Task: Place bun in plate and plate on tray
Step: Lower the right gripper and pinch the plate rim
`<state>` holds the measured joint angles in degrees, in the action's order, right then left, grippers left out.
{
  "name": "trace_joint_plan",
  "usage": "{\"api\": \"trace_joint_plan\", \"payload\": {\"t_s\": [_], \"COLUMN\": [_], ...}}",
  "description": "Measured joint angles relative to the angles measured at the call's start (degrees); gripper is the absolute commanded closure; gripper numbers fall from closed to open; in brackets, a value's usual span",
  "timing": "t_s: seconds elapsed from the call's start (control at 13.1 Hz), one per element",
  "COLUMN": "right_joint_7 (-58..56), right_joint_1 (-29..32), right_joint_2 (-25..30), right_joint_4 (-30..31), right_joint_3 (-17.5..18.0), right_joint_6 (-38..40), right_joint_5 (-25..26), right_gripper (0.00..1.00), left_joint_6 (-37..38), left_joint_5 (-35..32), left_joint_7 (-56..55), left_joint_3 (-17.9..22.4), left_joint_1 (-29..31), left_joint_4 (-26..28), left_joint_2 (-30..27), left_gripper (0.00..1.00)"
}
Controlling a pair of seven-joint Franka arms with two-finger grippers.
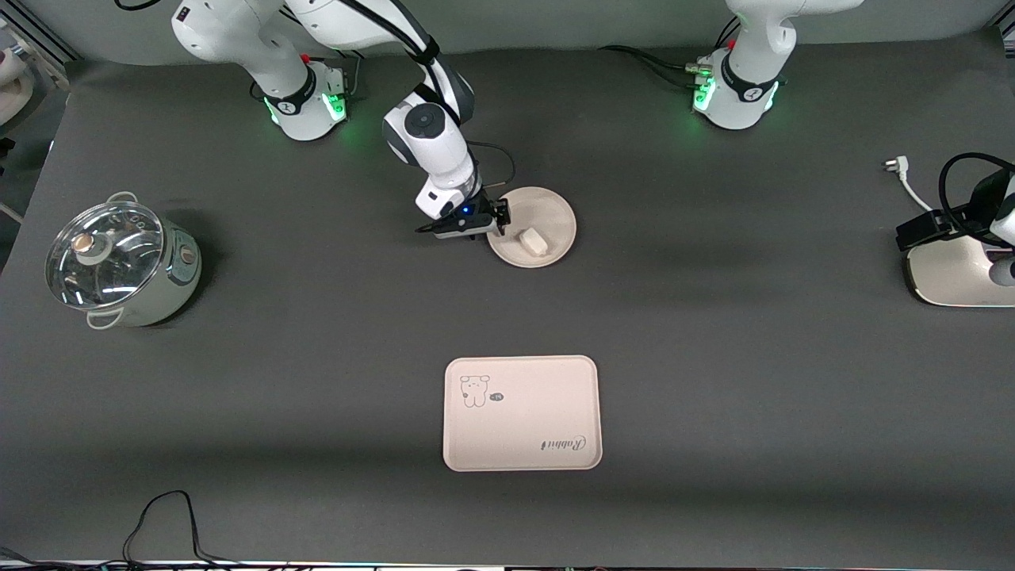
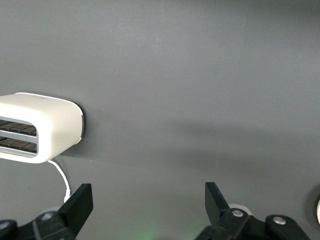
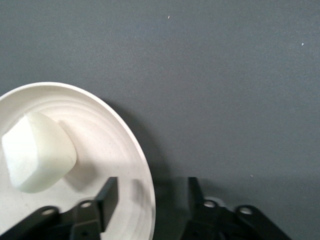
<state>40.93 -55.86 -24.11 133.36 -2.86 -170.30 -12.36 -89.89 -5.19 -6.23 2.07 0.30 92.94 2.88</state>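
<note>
Bun lying in plate; right hand straddling plate rim, fingers not yet clenched; left hand released, waiting; next: clench, carry to tray

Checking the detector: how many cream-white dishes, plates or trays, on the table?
2. The plate, bun in it, right hand at its rim; the tray, nearer the front camera.
</note>
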Motion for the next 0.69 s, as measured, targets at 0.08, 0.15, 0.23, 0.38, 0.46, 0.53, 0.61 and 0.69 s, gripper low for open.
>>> {"api": "trace_joint_plan", "payload": {"t_s": [0.08,0.15,0.23,0.38,0.46,0.53,0.61,0.69], "right_joint_7": [0.0,0.0,0.0,0.0,0.0,0.0,0.0,0.0], "right_joint_1": [0.0,0.0,0.0,0.0,0.0,0.1,0.1,0.2], "right_joint_2": [0.1,0.1,0.1,0.3,0.5,0.6,0.7,0.9], "right_joint_4": [0.0,0.0,0.0,-0.1,-0.1,-0.1,-0.1,-0.1], "right_joint_3": [0.0,0.0,0.0,0.0,0.0,-0.1,-0.1,-0.1], "right_joint_6": [0.4,0.6,0.6,0.7,0.7,0.8,0.8,0.8], "right_joint_5": [0.0,0.0,0.0,0.0,0.0,0.0,0.0,0.0], "right_gripper": [0.84,0.9,0.94,0.94,0.94,0.94,0.94,0.94], "left_joint_6": [0.4,0.5,0.5,0.5,0.6,0.6,0.6,0.6], "left_joint_5": [0.0,0.0,0.0,0.0,-0.1,-0.1,-0.1,-0.1], "left_joint_7": [0.0,0.0,0.0,0.0,0.0,0.0,0.0,0.0], "left_joint_3": [0.0,0.0,0.0,0.0,0.1,0.1,0.2,0.2], "left_joint_1": [0.0,0.0,0.0,0.0,0.0,0.0,0.0,0.0], "left_joint_4": [-0.1,-0.2,-0.3,-0.3,-0.3,-0.3,-0.3,-0.3], "left_joint_2": [0.0,0.0,0.0,0.0,0.0,0.0,0.0,0.1], "left_gripper": [0.0,0.0,0.0,0.0,0.0,0.0,0.0,0.0]}}
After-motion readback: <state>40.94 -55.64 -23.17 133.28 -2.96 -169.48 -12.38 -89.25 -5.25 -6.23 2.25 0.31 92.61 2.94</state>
